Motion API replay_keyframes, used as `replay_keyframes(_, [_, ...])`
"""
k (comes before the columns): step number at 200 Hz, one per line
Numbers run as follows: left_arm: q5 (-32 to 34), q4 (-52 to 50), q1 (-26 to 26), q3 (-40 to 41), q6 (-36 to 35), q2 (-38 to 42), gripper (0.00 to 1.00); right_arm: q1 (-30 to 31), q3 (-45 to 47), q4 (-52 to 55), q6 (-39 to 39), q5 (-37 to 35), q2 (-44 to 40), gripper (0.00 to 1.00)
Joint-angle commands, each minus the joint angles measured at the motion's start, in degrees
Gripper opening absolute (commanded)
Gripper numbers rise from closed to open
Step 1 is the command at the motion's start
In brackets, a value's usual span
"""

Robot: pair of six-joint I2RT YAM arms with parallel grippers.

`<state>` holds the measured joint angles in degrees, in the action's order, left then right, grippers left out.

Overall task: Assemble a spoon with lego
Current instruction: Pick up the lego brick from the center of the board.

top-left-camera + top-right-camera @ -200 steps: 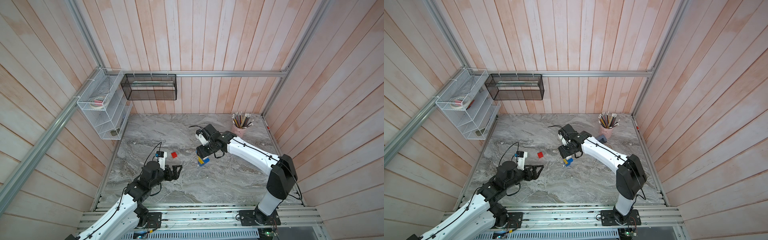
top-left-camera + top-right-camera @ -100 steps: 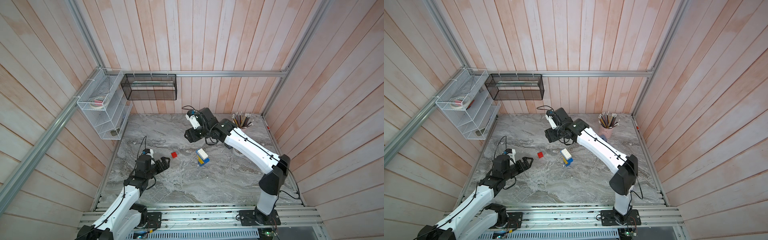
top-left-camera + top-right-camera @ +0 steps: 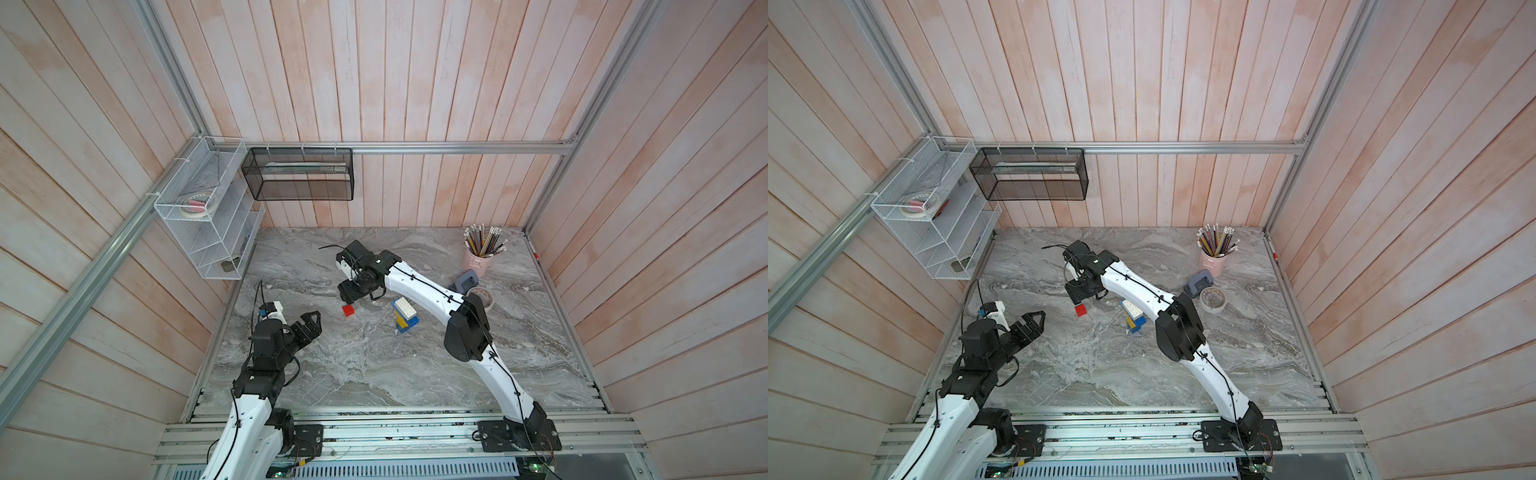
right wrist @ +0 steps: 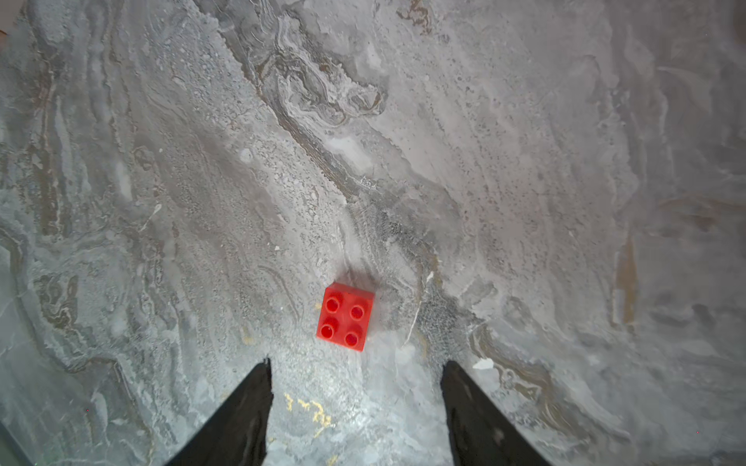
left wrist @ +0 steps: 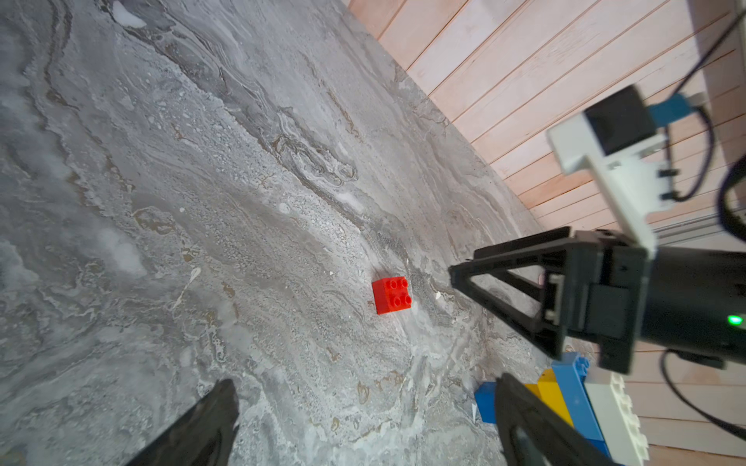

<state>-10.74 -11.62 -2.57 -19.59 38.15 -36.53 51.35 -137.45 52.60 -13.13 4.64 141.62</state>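
A loose red lego brick [image 3: 348, 310] [image 3: 1081, 310] lies studs up on the marble table. My right gripper [image 3: 348, 296] [image 4: 355, 363] hangs open and empty just behind it, and the brick [image 4: 345, 316] sits just beyond the fingertips. To the brick's right stands the spoon [image 3: 405, 316] [image 3: 1133, 316], a leaning stack of blue, yellow, blue and white bricks that nothing is holding. My left gripper [image 3: 316, 326] [image 5: 365, 383] is open and empty at the table's left, pointing toward the red brick [image 5: 392, 295]. The stack [image 5: 573, 403] shows beside one left finger.
A pink pencil cup [image 3: 478, 259], a grey hole punch [image 3: 467, 281] and a tape roll [image 3: 480, 297] stand at the back right. A white wire shelf [image 3: 203, 216] and a black mesh basket [image 3: 299, 174] hang on the walls. The right arm reaches over the table behind the stack.
My right gripper let go of the stack, swung up toward the back, then came down behind the red brick. My left arm moved off to the left.
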Motion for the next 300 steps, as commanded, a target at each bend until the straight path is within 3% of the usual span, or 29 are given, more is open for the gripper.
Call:
replay_keyframes(1, [-1.37, -0.95, 0.27, 1.21, -1.50, 1.30, 1.00, 0.42, -2.10, 1.73, -1.45, 0.26, 2.12, 0.67])
replay_keyframes(178, [-4.46, 0.10, 0.28, 1.55, -2.12, 1.47, 1.00, 3.46, 0.04, -3.14, -3.02, -5.95, 9.15, 0.52])
replay_keyframes(300, [-4.96, 0.57, 0.28, 1.75, -2.63, 1.56, 1.00, 3.93, 0.60, -2.34, -1.89, -6.71, 8.89, 0.23])
